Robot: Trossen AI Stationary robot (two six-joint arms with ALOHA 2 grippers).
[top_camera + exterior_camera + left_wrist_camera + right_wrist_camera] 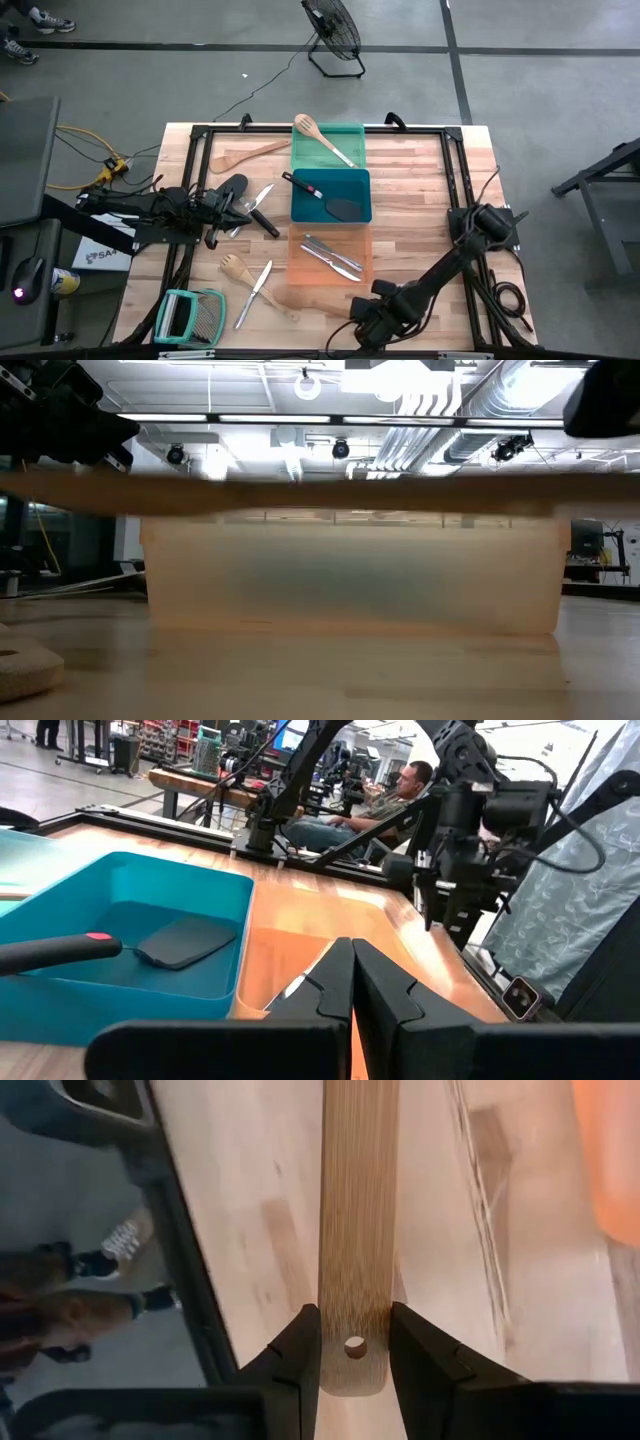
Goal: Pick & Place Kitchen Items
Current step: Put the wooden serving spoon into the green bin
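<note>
My right gripper (365, 318) is near the table's front edge, shut on a pale wooden spatula (300, 302). In the low view the spatula (330, 495) shows as a level bar in front of the orange tray (350, 585). My left gripper (350, 982) rests shut and level at the table's left, holding nothing. A wooden spoon (320, 138) lies in the green tray (352, 160). A black spatula (325, 195) lies in the blue tray (300, 210). Silver utensils (332, 257) lie in the orange tray (300, 270). My right gripper pinches the wooden spatula's handle at its free end, beside the small hole (357, 1315), between its two fingers (300, 1350). The fingers point steeply down and lie across the handle, one on each narrow edge. The spatula hangs level, clear of the table.
Loose on the table's left half lie a wooden spatula (245, 155), a wooden fork (235, 266), a silver knife (255, 290), a black spatula (235, 188) and a teal slicer (190, 315). A black frame (450, 160) edges the table. A person (400, 790) sits beyond it.
</note>
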